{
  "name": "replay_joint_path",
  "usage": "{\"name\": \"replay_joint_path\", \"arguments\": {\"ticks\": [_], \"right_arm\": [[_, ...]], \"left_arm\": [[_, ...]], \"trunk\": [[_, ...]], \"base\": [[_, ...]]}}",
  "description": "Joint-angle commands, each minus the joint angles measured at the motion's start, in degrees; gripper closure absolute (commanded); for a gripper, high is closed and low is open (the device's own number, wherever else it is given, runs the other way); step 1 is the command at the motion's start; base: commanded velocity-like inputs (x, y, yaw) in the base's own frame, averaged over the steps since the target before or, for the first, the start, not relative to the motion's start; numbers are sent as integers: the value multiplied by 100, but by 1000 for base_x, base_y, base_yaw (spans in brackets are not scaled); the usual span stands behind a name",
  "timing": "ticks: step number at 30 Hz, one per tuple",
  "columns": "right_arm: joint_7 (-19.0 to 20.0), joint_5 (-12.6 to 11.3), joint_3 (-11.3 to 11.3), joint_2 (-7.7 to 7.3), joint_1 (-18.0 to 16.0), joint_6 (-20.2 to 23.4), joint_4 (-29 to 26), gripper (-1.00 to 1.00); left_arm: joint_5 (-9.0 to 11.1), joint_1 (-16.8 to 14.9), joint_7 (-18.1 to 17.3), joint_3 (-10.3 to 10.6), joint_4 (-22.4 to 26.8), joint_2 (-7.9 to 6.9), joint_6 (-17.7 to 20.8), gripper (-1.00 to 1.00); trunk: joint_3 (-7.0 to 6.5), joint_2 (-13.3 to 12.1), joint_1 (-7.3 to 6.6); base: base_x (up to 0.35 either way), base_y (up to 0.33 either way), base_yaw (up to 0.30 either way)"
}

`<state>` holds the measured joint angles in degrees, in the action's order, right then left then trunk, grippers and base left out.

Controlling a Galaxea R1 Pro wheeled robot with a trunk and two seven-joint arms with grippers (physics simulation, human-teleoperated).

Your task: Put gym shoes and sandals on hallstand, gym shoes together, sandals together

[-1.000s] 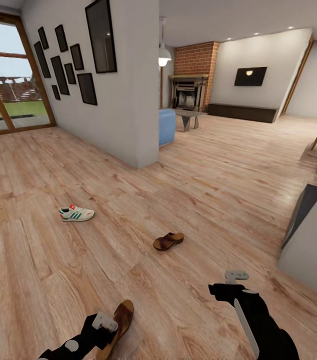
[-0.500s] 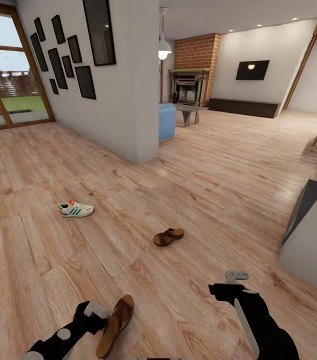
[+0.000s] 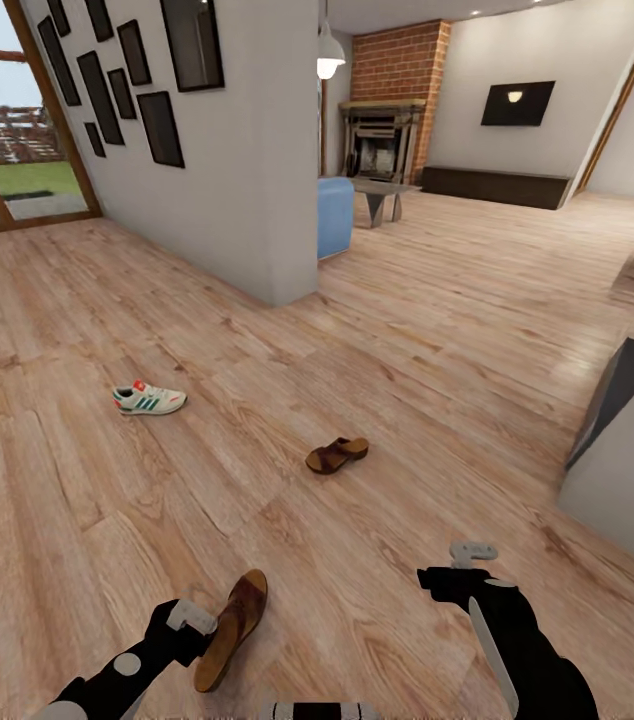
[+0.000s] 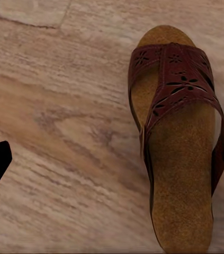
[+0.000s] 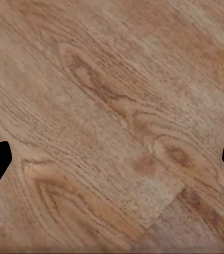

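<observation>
At the lower left of the head view, the left tool [image 3: 192, 618] hangs with jaws apart beside the nearest sandal [image 3: 231, 628], not gripping it; the right tool [image 3: 471, 551], lower right, is likewise spread over bare corridor floor [image 3: 407, 380]. Judging from this, the task has barely begun: the second sandal [image 3: 336, 455] at centre and one gym shoe [image 3: 149, 399] to its left both lie on the floor.

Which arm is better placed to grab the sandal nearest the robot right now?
Left. The left gripper sits right beside the near sandal, open, and its wrist view looks straight down on that sandal. The right gripper hangs over bare floor.
</observation>
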<state>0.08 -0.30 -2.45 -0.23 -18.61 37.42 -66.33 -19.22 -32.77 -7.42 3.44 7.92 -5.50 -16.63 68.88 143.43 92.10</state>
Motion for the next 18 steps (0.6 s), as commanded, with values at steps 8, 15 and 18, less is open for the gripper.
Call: {"name": "replay_joint_path", "arguments": {"ticks": [8,15,18], "right_arm": [[1,-2,-1,-1,-2,28,-6,-100],[1,-3,-1,-1,-2,28,-8,-100],[1,-4,-1,-1,-2,28,-5,-100]], "left_arm": [[15,-5,-5,34,3,-3,-16,-100],[15,-6,-6,34,8,-3,-16,-100],[14,-8,-5,34,8,-3,-16,-100]], "trunk": [[255,13,19],[474,22,37],[568,26,45]], "base": [[0,0,27],[0,0,51],[0,0,54]]}}
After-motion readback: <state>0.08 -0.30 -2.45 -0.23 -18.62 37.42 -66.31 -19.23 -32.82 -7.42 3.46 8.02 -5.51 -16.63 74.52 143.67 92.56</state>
